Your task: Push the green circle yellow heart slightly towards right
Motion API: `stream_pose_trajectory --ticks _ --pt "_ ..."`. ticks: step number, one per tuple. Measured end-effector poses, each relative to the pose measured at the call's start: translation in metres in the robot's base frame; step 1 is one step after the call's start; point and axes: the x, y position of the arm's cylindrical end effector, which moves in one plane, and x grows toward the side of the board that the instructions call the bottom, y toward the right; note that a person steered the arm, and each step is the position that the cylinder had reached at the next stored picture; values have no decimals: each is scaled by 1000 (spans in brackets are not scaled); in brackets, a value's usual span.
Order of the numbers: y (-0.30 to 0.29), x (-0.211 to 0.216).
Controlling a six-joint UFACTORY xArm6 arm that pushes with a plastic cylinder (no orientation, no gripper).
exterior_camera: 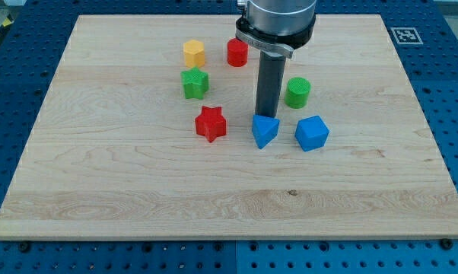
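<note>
Pale wood board, visible grain, sits on a blue perforated table. Rod ends bare: no claw on this rig, so nothing to spread or pinch; the tip stands at mid-board, its very end touching or just behind the top edge of the blue triangular block (cannot tell which). Green circle, a ribbed short cylinder, lies at about 1 o'clock from the tip, near but apart. No yellow heart can be confirmed; the only yellow piece in view is a yellow block at 11 o'clock from the tip, well apart, looking more hexagonal than heart-shaped at this size. Also present: red cylinder at 11 o'clock, green star at 10 o'clock, red star at 9 o'clock, blue cube-like block at 4 o'clock. All blocks look like matte moulded plastic, light, likely to slide easily on the smooth wood. Judgement on the step: the tip is already on the circle's 7 o'clock side, so it should shift up the board to sit squarely at the circle's 9 o'clock face, then push toward 3 o'clock through the centre, briefly. An off-centre contact would likely roll the round block off line; the blue triangular block risks being nudged on departure.
</note>
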Motion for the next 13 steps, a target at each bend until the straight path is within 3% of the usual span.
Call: stream_pose_trajectory --ticks 2,4,13 --pt "-5 -3" --pt "-5 -36" --pt "47 -40"
